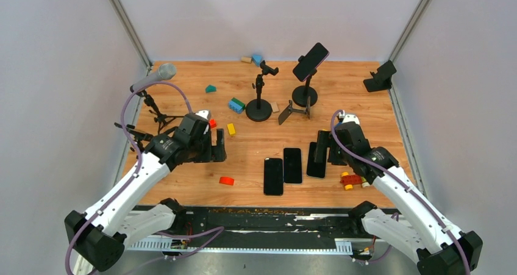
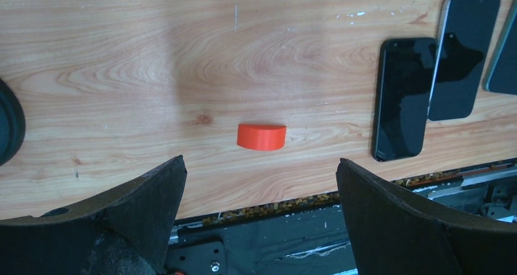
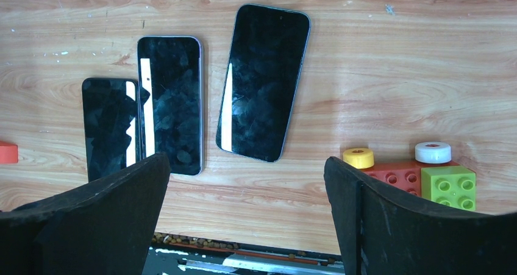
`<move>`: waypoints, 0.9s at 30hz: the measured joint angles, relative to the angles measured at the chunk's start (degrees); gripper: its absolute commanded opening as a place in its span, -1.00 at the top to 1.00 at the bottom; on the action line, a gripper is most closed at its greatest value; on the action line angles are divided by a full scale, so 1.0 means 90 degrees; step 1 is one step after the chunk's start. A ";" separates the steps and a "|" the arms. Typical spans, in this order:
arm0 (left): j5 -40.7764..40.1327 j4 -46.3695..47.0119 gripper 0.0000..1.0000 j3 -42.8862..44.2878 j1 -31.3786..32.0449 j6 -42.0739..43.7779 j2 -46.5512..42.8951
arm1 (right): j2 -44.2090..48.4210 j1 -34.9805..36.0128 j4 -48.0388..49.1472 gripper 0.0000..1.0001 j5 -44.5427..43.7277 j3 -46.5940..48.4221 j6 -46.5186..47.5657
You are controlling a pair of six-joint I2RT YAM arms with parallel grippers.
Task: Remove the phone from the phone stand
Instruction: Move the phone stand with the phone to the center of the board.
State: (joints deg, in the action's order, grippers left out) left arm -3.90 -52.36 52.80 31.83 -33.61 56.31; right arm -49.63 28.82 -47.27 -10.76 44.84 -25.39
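A dark phone [image 1: 311,61] sits tilted in the clamp of a black phone stand [image 1: 304,96] at the back middle of the wooden table. My left gripper [image 1: 218,146] [image 2: 261,165] is open and empty, hovering low over the front left, well short of the stand. My right gripper [image 1: 326,148] [image 3: 247,162] is open and empty too, above the front right beside the flat phones. Neither wrist view shows the stand or its phone.
Three phones [image 1: 274,176] [image 1: 292,165] [image 3: 263,80] lie flat near the front edge. An empty clamp stand [image 1: 259,109], a small folding stand [image 1: 292,111] and a black holder [image 1: 379,77] stand behind. A microphone tripod [image 1: 155,107] stands left. A red piece [image 2: 261,136] and toy blocks [image 3: 420,168] are scattered about.
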 measured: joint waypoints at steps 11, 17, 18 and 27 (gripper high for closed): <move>-0.0481 -0.0146 -1.00 0.0432 0.0000 0.0126 -0.1052 | -0.0053 0.0000 0.0002 -0.99 0.0068 0.0000 0.0002; -0.1202 -0.0690 -1.00 0.1304 0.0000 0.0112 -0.1829 | -0.0153 0.0000 0.0017 -0.98 0.0102 0.0002 0.0007; -0.1345 -0.0787 -1.00 0.1498 0.0000 0.0129 -0.1904 | -0.0187 0.0000 0.0022 -0.98 0.0107 0.0000 0.0015; -0.2985 -0.1392 -1.00 0.3417 0.0000 0.0622 -0.1868 | -0.0323 0.0000 0.0044 -0.98 0.0180 0.0002 0.0053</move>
State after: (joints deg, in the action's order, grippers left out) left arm -30.76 -64.88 83.55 31.83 -28.01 39.51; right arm -52.53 28.82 -46.87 -9.15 44.86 -24.91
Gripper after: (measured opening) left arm 0.998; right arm 0.993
